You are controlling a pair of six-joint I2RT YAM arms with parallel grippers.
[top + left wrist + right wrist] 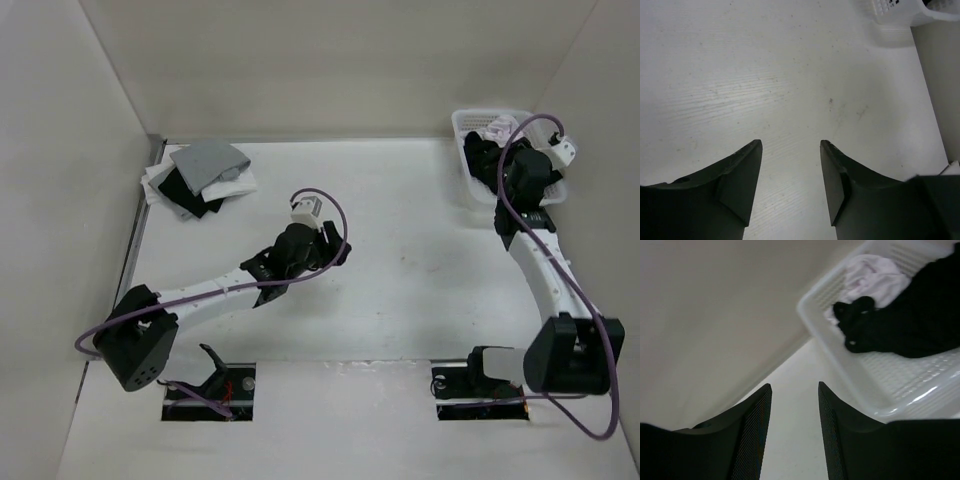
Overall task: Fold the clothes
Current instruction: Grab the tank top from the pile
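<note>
Black top (910,325) bunched in white basket (860,375) at table's 1 o'clock, touching pale cloth (872,275). Right gripper (792,390) spread, empty, top at its 2 o'clock; swing over, pinch black fabric only, lift clear. Left gripper (790,147) spread, empty, over mid-table; should take second edge for spreading flat

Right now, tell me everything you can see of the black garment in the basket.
The black garment is crumpled, unfolded, in a heap inside the white slatted plastic basket at the far right corner of the table. Its fabric looks thin, dark and matte. It lies against a pale pinkish-white cloth beside it.
</note>
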